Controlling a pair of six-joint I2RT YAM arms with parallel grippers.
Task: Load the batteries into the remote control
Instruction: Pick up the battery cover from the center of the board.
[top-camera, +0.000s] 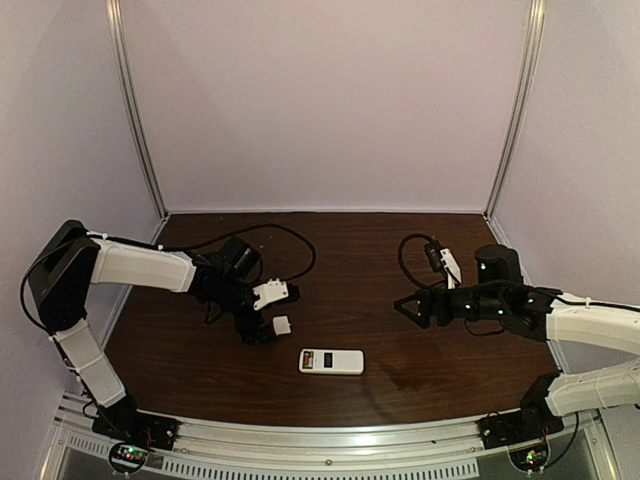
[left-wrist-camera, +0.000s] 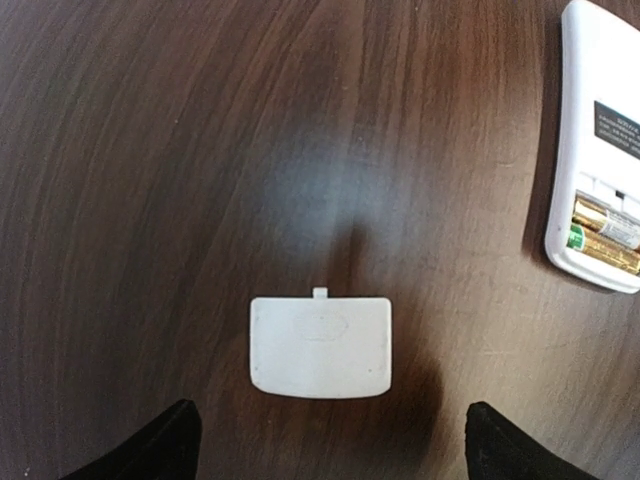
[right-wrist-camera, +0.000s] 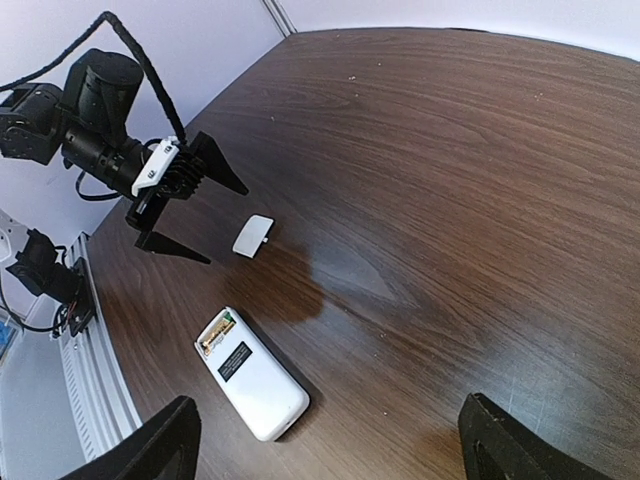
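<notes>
The white remote control (top-camera: 331, 361) lies back up near the table's front centre. Its battery recess is open, and two gold batteries (left-wrist-camera: 607, 233) lie side by side in it; they also show in the right wrist view (right-wrist-camera: 215, 333). The white battery cover (left-wrist-camera: 320, 347) lies flat on the table to the remote's left. My left gripper (left-wrist-camera: 328, 445) is open and empty, its fingers on either side just short of the cover. My right gripper (right-wrist-camera: 325, 440) is open and empty, raised to the right of the remote (right-wrist-camera: 250, 375).
The table is dark brown wood (top-camera: 360, 250) with pale enclosure walls behind and at both sides. A metal rail (top-camera: 320, 450) runs along the near edge. Black cables (top-camera: 290, 240) loop behind the left arm.
</notes>
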